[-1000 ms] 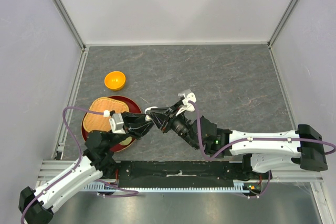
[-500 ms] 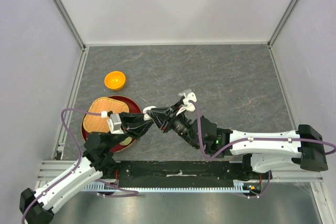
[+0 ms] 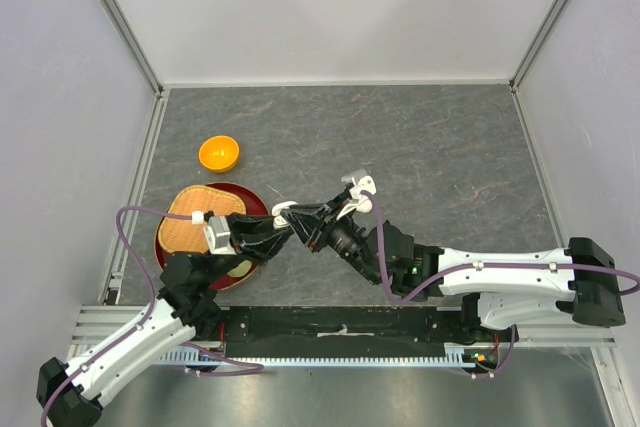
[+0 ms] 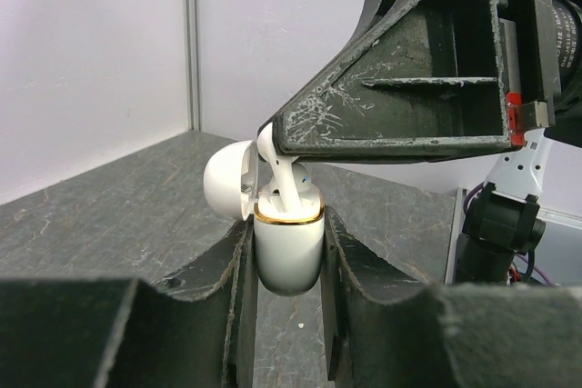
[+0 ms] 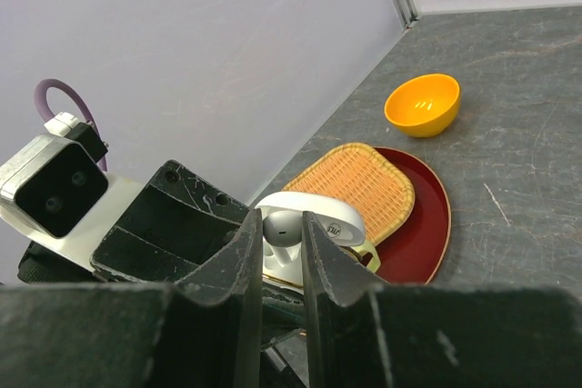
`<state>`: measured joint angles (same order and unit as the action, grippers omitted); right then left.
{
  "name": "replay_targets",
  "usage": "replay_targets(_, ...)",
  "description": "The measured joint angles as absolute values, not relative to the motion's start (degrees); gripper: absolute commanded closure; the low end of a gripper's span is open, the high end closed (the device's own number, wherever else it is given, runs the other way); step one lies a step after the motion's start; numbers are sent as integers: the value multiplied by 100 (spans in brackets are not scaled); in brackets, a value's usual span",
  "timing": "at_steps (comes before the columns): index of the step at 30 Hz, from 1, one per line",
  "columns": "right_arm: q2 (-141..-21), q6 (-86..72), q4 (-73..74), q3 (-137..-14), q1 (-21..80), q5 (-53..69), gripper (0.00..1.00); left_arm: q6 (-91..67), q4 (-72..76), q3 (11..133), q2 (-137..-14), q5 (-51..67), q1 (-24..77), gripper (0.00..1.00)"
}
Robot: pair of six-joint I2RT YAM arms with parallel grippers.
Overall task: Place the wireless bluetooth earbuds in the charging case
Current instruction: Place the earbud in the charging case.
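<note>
Where the orange bowl [image 3: 219, 153] and the woven tray [image 3: 200, 217] on its red plate [image 3: 254, 194] are sitting at left, the left gripper [image 4: 287, 265] is clamping the charging case [image 4: 288, 243], lid open, off the table. The right gripper [image 5: 276, 247] is pinching one earbud [image 4: 285, 179], its stem entering a socket but seemingly not seated. Remaining: seating it and inserting the other earbuds, none of which are showing.

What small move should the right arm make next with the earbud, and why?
Probably press the earbud straight down a little further. The right gripper holds it with its stem entering the open charging case, which the left gripper clamps upright. The bud's head seems to stand above the gold rim, so it looks not yet seated.
</note>
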<state>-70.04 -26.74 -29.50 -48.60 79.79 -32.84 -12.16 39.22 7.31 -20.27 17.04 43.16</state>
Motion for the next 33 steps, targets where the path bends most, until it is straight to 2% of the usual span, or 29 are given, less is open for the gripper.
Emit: replay_targets(33,-7212,-2775,-3378,-4921,7988,-3188,100,-1256,3957,731,-2025,1708,4316,98)
